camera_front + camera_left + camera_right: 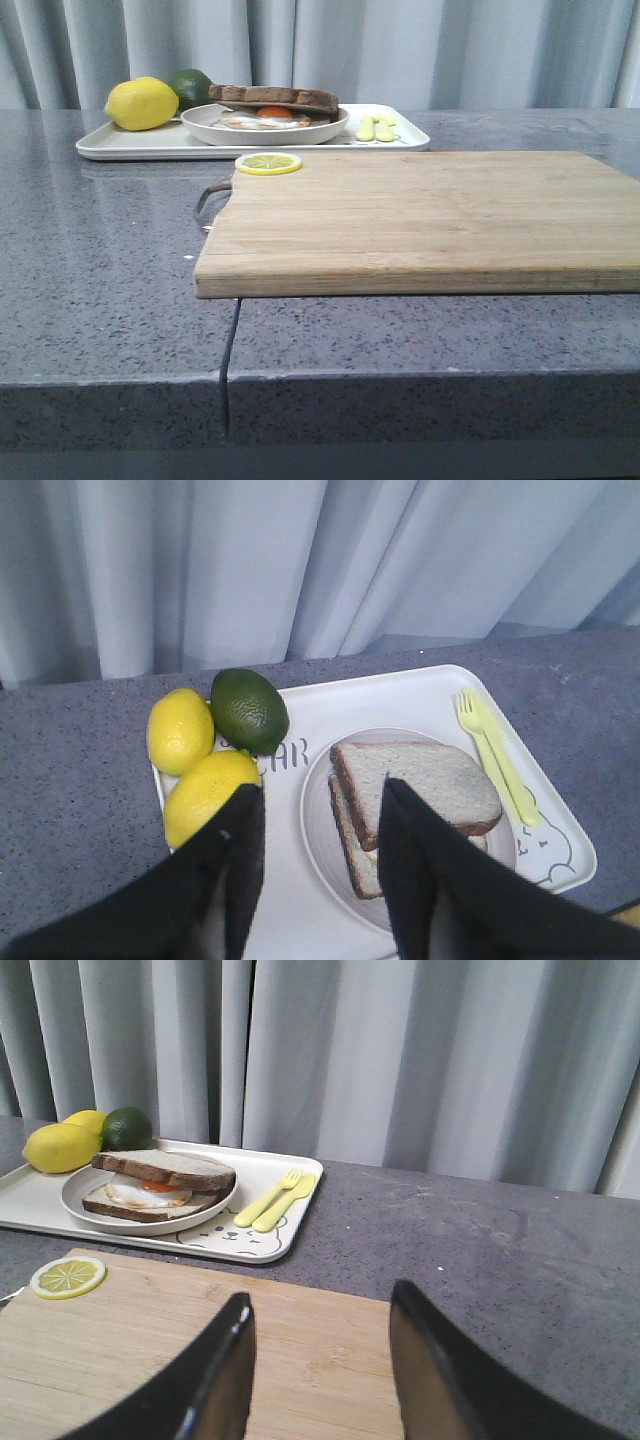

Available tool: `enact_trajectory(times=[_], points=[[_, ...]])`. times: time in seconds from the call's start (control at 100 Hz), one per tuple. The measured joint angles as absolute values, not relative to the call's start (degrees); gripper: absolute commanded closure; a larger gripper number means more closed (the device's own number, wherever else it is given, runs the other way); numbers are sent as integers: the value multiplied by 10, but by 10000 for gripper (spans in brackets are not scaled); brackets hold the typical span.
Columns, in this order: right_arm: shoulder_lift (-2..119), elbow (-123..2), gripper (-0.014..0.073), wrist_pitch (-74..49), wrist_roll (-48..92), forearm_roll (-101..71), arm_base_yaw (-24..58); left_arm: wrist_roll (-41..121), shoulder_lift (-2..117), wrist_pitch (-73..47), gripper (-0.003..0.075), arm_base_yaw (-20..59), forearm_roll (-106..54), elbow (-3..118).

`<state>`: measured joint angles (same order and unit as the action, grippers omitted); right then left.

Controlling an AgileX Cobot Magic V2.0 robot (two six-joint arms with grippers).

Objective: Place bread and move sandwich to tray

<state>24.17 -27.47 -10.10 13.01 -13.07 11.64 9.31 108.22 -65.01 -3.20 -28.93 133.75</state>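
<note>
The sandwich [275, 105] lies on the round white plate [215, 128], which stands on the white tray [130, 148] at the back left. The bread [430, 780], pale with a dark crust, lies as the top slice over the fried egg [145, 1192] and a lower slice. My left gripper [320, 800] is open and empty, hovering above the plate [320, 820] and tray [400, 695]. My right gripper [320, 1300] is open and empty above the wooden board, with the sandwich [160, 1175] far off. Neither gripper shows in the front view.
A wooden cutting board [420, 215] fills the table's middle, with a lemon slice [268, 163] on its far left corner. Two lemons [180, 730], a lime [250, 710] and a yellow fork and spoon [495, 750] share the tray. A grey curtain hangs behind.
</note>
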Motion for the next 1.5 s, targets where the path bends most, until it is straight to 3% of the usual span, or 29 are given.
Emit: enact_trajectory(times=[0.36, 1.06, 1.5], points=[[242, -275, 259, -101, 130, -131, 116, 124, 924, -628, 467, -32, -240, 1156], [238, -274, 259, -112, 130, -99, 116, 145, 401, -295, 467, -32, -239, 487], [94, -258, 259, -223, 130, -52, 116, 145, 121, -251, 467, -32, -241, 255]])
